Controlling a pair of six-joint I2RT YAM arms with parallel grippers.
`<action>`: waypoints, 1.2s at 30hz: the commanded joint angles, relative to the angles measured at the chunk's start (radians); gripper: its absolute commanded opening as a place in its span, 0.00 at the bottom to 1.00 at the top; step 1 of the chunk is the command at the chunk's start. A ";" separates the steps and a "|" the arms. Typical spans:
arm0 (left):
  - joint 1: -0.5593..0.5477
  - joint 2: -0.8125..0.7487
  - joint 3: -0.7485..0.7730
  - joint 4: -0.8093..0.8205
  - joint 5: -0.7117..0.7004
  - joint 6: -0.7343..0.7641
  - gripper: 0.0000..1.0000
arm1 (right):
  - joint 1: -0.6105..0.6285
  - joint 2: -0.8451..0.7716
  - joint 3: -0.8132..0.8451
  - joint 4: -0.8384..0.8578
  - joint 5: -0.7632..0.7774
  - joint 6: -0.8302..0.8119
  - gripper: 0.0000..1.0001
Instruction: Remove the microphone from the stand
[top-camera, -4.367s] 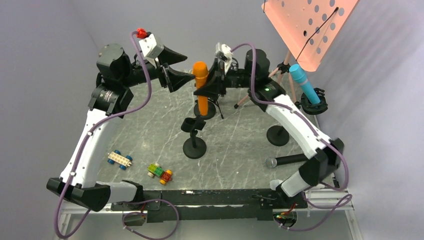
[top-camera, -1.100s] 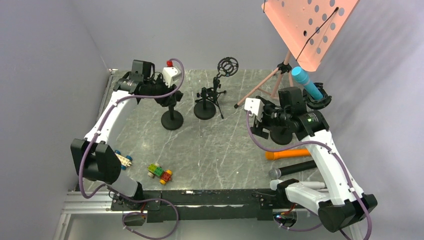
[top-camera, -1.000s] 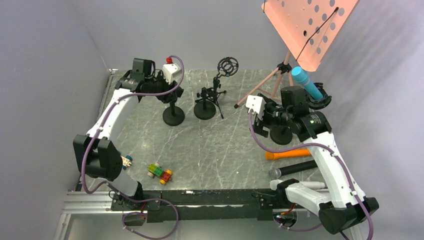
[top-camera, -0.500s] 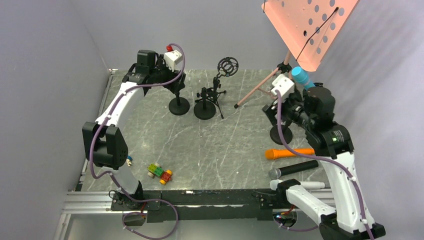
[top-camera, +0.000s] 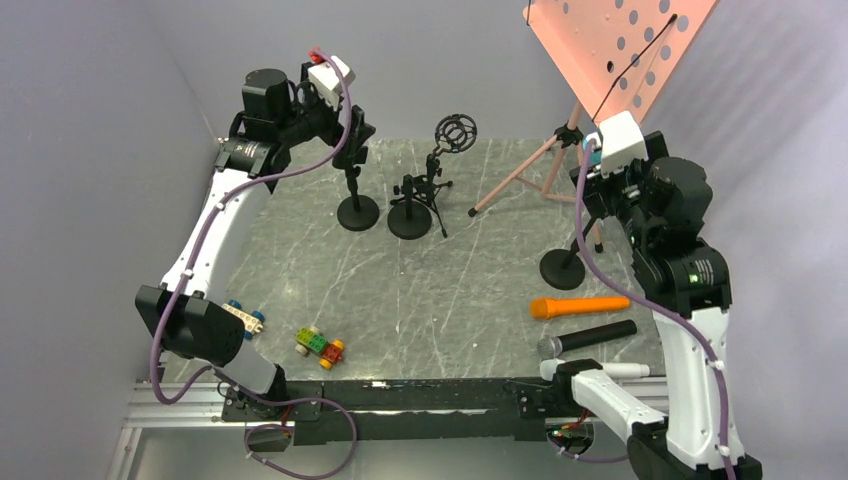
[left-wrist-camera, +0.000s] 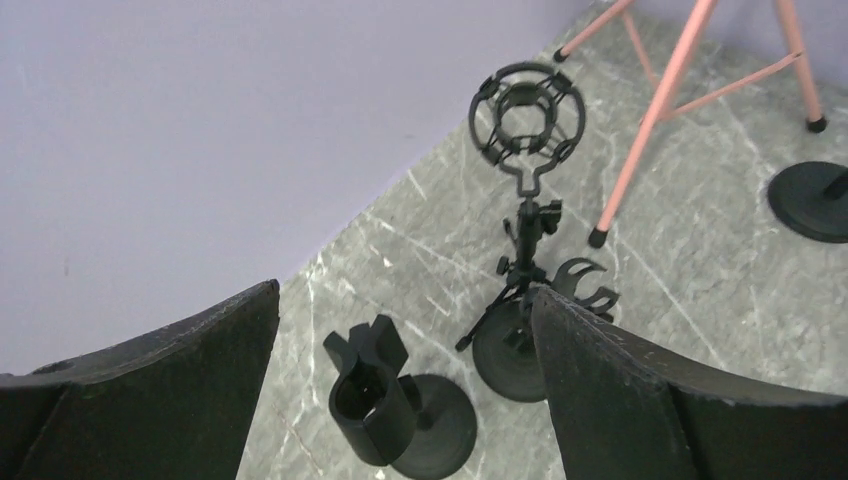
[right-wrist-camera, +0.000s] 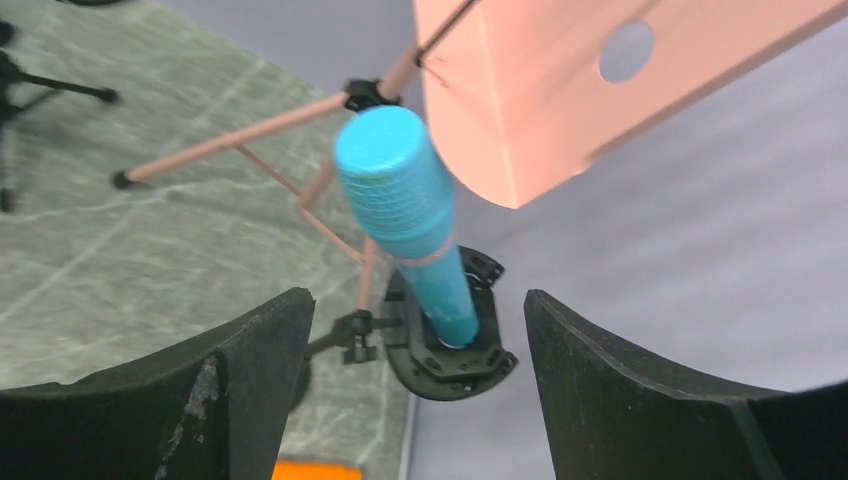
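From above, the left gripper (top-camera: 356, 140) hangs high over an empty black stand (top-camera: 358, 211) at the far side of the table (top-camera: 450, 290). The right gripper (top-camera: 598, 192) is up beside the pink music stand (top-camera: 610, 50), and it hides all but a sliver of the blue microphone (top-camera: 592, 145). Left wrist view: jaws spread wide, holding nothing, that stand down below them. Right wrist view: jaws wide apart here too, gripping nothing. The microphone leans in its black holder (right-wrist-camera: 450, 352), framed between the fingers and touching neither.
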 joint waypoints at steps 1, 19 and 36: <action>-0.029 -0.026 0.029 0.041 0.043 -0.056 0.99 | -0.089 0.063 -0.010 0.060 0.084 -0.063 0.83; -0.076 -0.057 -0.008 0.045 0.119 -0.053 0.99 | -0.271 0.062 -0.324 0.411 -0.170 -0.317 0.72; -0.327 0.038 -0.020 0.231 0.380 -0.057 0.99 | -0.279 -0.082 -0.484 0.582 -0.283 -0.456 0.14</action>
